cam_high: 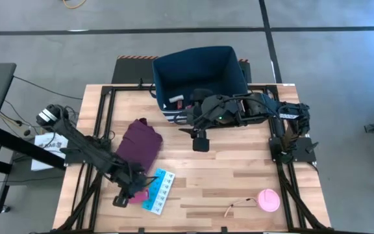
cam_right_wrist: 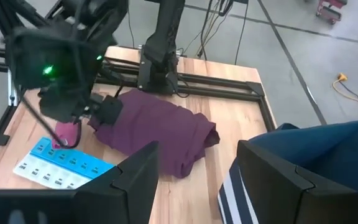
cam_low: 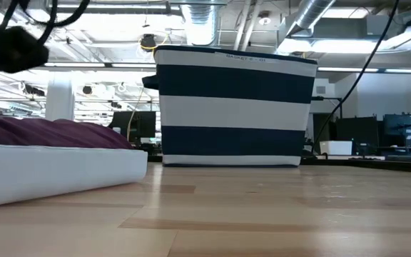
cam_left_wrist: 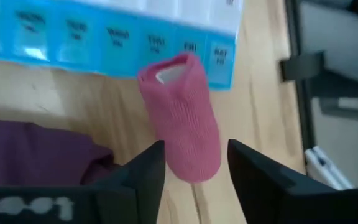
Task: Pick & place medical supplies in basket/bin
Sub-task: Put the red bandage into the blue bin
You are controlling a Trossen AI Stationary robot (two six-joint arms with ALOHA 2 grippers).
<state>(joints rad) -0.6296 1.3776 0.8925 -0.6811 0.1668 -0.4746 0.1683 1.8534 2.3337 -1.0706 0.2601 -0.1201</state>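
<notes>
My left gripper [cam_high: 127, 194] is low over the table's near-left part and open. Its fingers stand on either side of a pink roll of wrap [cam_left_wrist: 182, 118] that lies on the wood. Just beyond the roll lies the light-blue pill organizer strip [cam_left_wrist: 104, 37] [cam_high: 159, 190]. The pink round disc [cam_high: 269, 200] with its tan cord [cam_high: 239, 207] rests on the near-right part of the table. The dark-blue bin [cam_high: 200, 71] stands at the far edge, with small items [cam_high: 176, 101] inside. My right gripper [cam_right_wrist: 197, 180] [cam_high: 200, 143] hovers open by the bin's near side, holding nothing. My left gripper [cam_left_wrist: 194, 165] comes at the pink roll along its length, with one finger [cam_left_wrist: 148, 168] right against the side of the roll's nearer end [cam_left_wrist: 188, 158]. A gap shows at the other finger [cam_left_wrist: 253, 174]. Whether it truly touches, I cannot tell. The roll lies flat on the table.
A large maroon cloth [cam_high: 138, 144] lies bunched on the table's left-centre, right beside my left gripper. Black metal rails [cam_high: 102, 117] run along the left and right sides. Bare wood [cam_high: 219, 182] stretches between the organizer and the disc.
</notes>
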